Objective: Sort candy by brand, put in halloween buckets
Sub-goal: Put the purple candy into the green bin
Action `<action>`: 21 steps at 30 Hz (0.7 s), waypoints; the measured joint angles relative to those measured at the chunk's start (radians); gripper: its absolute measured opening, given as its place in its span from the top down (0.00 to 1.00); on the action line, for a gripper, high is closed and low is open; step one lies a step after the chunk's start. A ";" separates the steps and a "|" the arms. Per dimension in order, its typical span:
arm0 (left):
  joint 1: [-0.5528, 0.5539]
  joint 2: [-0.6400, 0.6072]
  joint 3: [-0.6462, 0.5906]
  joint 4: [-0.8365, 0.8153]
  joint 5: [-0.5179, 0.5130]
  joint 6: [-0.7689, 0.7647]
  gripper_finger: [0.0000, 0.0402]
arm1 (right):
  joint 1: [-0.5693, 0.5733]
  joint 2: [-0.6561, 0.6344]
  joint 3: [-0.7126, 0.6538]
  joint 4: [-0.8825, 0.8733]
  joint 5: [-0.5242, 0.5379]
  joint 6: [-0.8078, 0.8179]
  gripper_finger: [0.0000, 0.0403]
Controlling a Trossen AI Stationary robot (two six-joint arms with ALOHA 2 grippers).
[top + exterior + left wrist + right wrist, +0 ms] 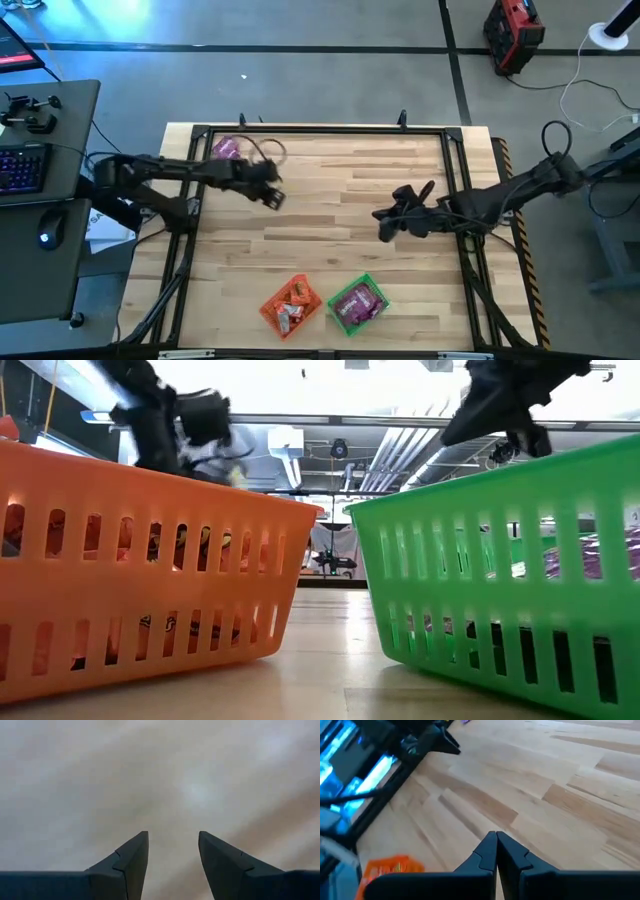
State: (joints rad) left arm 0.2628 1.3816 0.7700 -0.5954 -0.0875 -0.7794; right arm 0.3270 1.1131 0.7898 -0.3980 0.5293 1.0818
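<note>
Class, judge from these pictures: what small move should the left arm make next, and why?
Probably lower the open, empty left gripper toward the purple candy by the table's far left corner. The green bucket already holds purple packets, and the right gripper waits shut.

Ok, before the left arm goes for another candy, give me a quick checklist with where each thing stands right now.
1. left gripper open and holding nothing: ok, fingers apart with nothing between them.
2. right gripper out of the way: ok, shut, over bare table on the right side.
3. Candy left to sort: ok, one purple candy lies at the far left corner of the table.
4. orange bucket and green bucket in place: ok, side by side at the near edge.
5. Brands kept apart: ok, orange-red packets in the orange bucket, purple in the green.
</note>
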 joint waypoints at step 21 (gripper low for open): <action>0.502 -0.102 -0.204 0.219 -0.397 0.127 1.00 | -0.442 0.297 0.000 0.365 -0.373 -0.004 1.00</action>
State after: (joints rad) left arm 0.7648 1.2800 0.5664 -0.3765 -0.4845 -0.6521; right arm -0.1150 1.4100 0.7898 -0.0334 0.1564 1.0776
